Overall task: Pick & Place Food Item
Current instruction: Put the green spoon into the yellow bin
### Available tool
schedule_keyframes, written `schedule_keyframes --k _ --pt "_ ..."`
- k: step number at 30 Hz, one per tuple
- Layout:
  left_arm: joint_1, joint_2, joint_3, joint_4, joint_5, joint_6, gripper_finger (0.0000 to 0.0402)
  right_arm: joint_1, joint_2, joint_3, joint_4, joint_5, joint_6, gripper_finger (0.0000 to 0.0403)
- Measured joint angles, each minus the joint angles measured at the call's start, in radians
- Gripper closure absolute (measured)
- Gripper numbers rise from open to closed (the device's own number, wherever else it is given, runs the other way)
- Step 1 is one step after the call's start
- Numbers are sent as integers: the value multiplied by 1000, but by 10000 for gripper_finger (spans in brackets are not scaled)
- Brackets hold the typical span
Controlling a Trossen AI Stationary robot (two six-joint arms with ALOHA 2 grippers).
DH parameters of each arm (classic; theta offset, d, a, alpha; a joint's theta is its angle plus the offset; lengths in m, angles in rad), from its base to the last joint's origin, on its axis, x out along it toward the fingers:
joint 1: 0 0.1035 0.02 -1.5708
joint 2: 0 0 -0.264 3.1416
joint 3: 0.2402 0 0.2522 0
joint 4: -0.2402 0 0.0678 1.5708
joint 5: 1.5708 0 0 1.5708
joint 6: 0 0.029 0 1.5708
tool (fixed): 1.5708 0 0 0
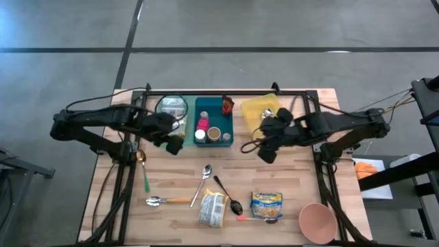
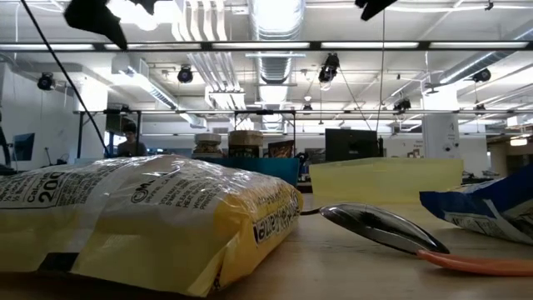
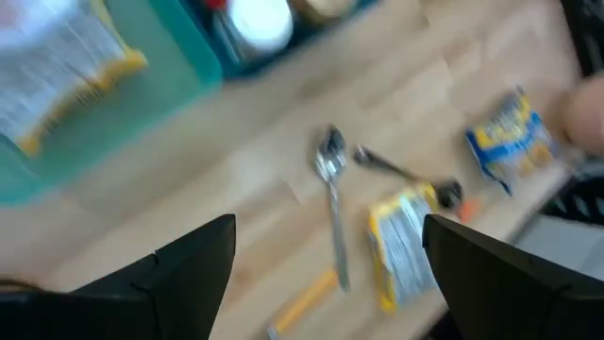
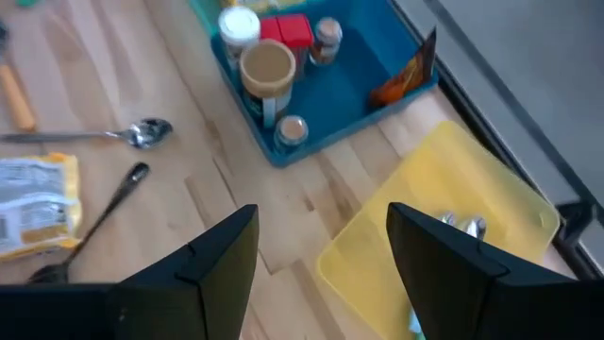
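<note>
Left gripper [image 1: 173, 145] hovered wide open, empty, by blue plastic bin [image 1: 223, 140]; right gripper [image 1: 266, 152] half-open, empty, near yellow plastic tray [image 1: 255, 108].

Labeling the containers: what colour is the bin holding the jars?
Blue. The bin shows best in the right wrist view, beside the yellow tray.

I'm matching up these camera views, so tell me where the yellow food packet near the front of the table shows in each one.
High view: yellow packet, bottom centre.
Low view: packet fills the left foreground.
Left wrist view: packet, lower right of centre.
Right wrist view: packet, left edge.
Shared landmark: blue bin, in every view.
</note>
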Motion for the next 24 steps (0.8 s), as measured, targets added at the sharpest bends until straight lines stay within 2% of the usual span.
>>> schedule_keyframes --k 3,7,12,19,24 --pt "-43 -30 -12 -2 38 -61 57 13 -94 -64 34 3 -16 173" --pt "-76 -59 -11 -7 38 -187 57 24 -236 -185 93 0 10 173" --pt "-111 -50 -11 -26 38 -441 57 24 -370 -340 204 -37 86 173" --pt "-180 57 -12 -176 27 -680 57 24 -437 -501 353 -86 143 173" --pt "-224 151 -12 -237 26 -727 57 24 -440 -544 359 -92 183 173"
